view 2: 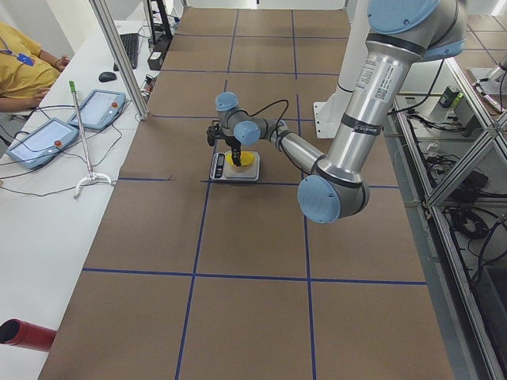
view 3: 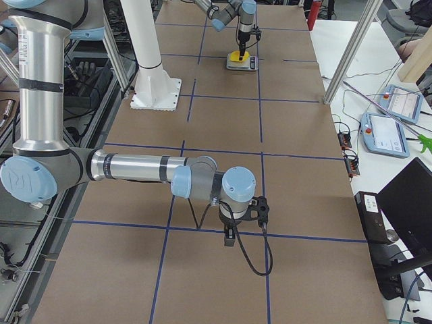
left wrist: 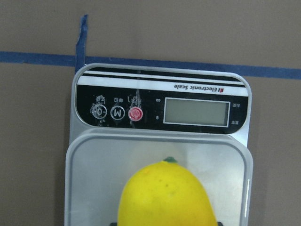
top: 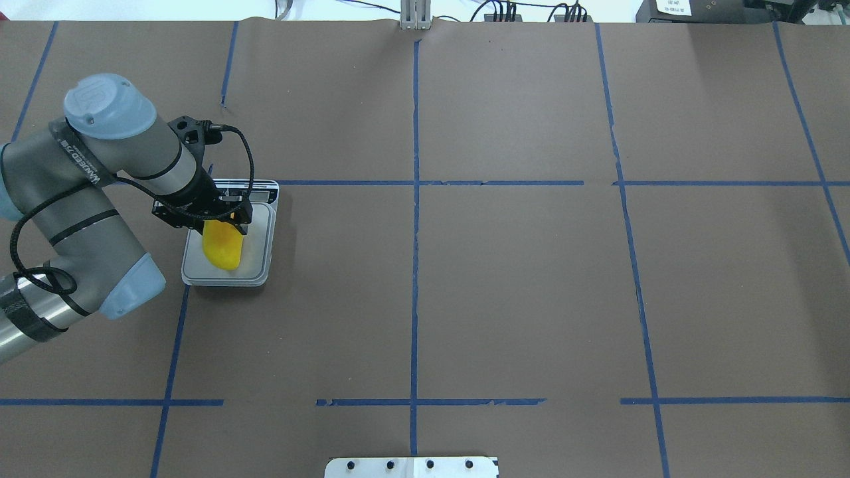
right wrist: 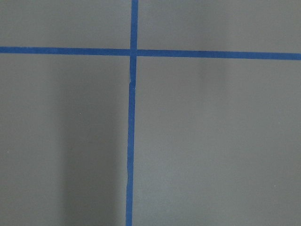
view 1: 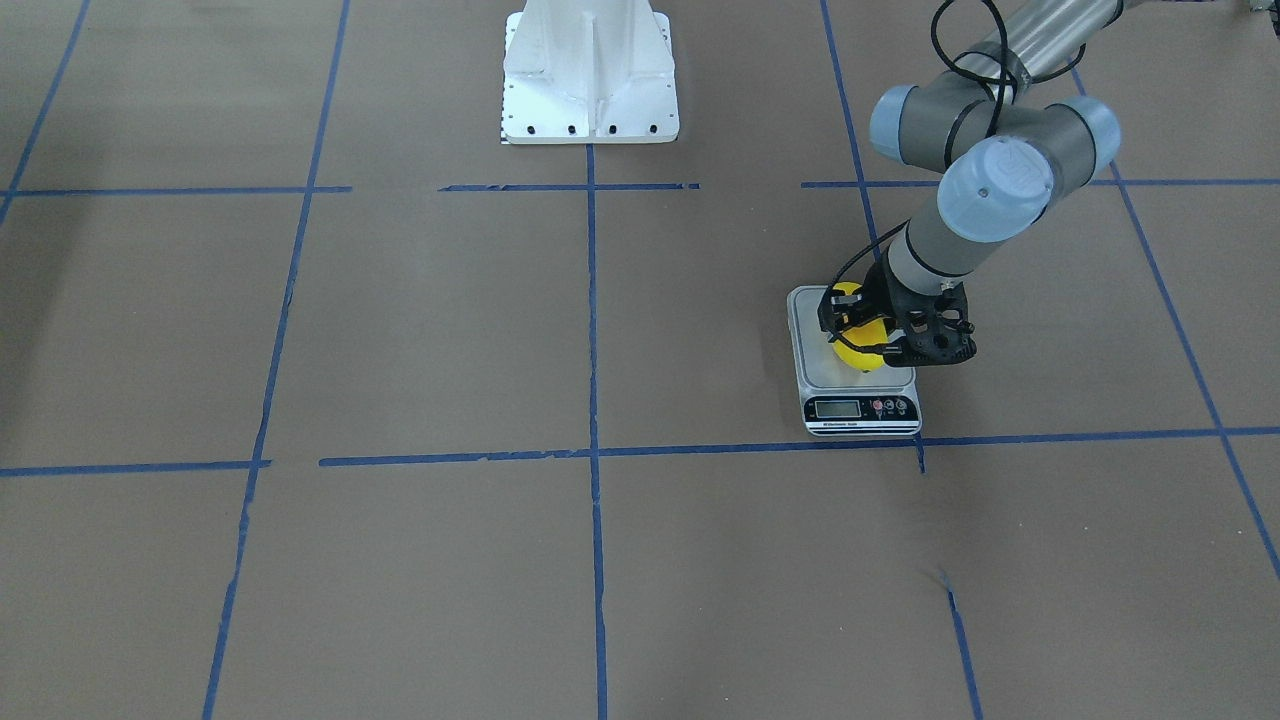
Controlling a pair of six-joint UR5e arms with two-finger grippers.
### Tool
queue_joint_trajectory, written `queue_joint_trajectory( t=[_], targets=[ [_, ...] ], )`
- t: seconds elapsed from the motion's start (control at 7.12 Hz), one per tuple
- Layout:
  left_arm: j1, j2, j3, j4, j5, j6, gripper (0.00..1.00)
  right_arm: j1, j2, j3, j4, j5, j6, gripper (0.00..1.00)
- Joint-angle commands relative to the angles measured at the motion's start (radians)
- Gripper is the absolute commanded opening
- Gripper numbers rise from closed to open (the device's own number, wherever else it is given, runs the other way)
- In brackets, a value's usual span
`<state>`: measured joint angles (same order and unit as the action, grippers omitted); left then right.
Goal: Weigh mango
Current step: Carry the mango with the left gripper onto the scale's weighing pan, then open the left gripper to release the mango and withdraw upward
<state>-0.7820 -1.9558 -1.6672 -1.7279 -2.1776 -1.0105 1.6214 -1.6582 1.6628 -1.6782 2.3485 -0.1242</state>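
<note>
The mango (top: 222, 247), bright yellow and glossy, lies lengthwise over the grey scale's platform (top: 260, 249). My left gripper (top: 224, 226) is shut on the mango's far end, with fingers on both sides of it in the front-facing view (view 1: 852, 330). The left wrist view shows the mango's tip (left wrist: 164, 195) over the platform (left wrist: 94, 165); the scale's display (left wrist: 197, 112) reads blank. I cannot tell whether the mango rests on the platform. My right gripper (view 3: 230, 234) points down at bare table and shows only in the exterior right view, so I cannot tell its state.
The scale (view 1: 860, 385) stands by a blue tape crossing (view 1: 920, 440) on the brown paper table. The white robot base (view 1: 590, 75) is at the back middle. An operator (view 2: 20, 67) sits at a side desk with tablets (view 2: 43, 141).
</note>
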Motion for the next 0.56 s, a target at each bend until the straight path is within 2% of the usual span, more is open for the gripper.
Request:
queue_joint_trajectory(
  t=[0.0,0.14,0.28,0.42],
  targets=[
    [-0.009,0.003,-0.011,0.001,0.002,0.001,1.00,0.000,0.000,0.000,0.000,0.000,0.000,1.00],
    [-0.060,0.006,-0.047,0.007,0.002,0.010,1.00,0.000,0.000,0.000,0.000,0.000,0.000,1.00],
    [-0.156,0.023,-0.139,0.016,0.001,0.067,1.00,0.000,0.000,0.000,0.000,0.000,0.000,1.00],
    [-0.295,0.116,-0.231,0.071,-0.004,0.224,1.00,0.000,0.000,0.000,0.000,0.000,0.000,1.00]
  ],
)
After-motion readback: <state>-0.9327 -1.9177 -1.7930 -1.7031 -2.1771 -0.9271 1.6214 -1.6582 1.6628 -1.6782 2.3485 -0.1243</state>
